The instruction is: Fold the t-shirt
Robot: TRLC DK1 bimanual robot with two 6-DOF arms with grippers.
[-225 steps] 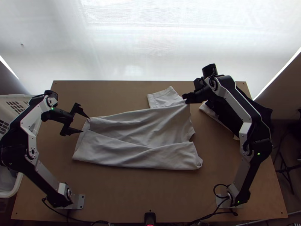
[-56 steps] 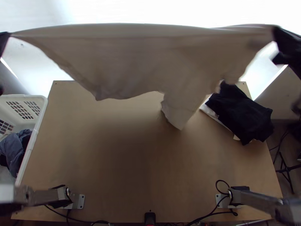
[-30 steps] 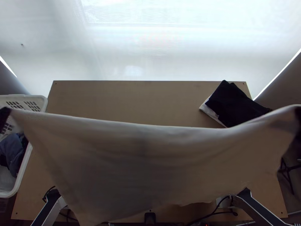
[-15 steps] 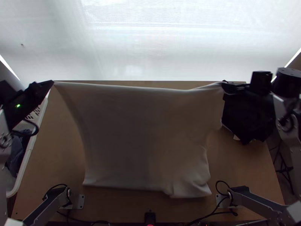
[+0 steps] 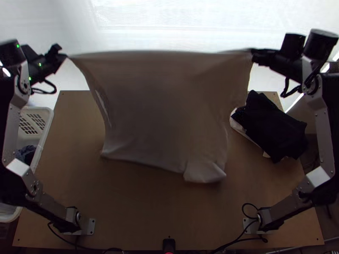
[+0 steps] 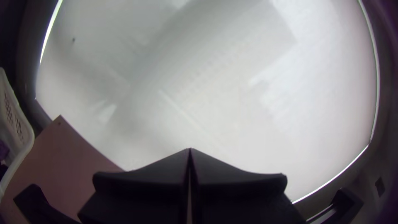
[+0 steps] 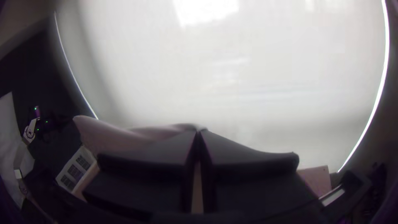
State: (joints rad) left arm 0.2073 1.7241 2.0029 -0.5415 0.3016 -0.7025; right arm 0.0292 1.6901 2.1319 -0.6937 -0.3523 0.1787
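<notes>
Item: one shirt (image 5: 161, 110), pale, hanging spread in the air between my two hands, over the far half of the bench (image 5: 148, 211); its upper edge is running almost straight across, its lower edge is drooping nearer me; whether that edge is touching wood, I am not able to tell.

Left hand (image 6: 190, 150): clenching one upper corner; right hand (image 7: 198, 132): clamping the opposite one, cloth gathering at its fingertips.

Handling: I am judging it light, soft and limp, hardly fragile; it is probably catching air and billowing under quick moves, and such small pinches are risking a slip.

Holds: I am favouring these two upper corners, pulling evenly, for laying it down; for folding, I am planning on pinching near the edge's ends, taking every layer.

Defect: a flap (image 5: 205, 171), perhaps a sleeve, is hanging uneven at the bottom; I am expecting it to need smoothing.
</notes>
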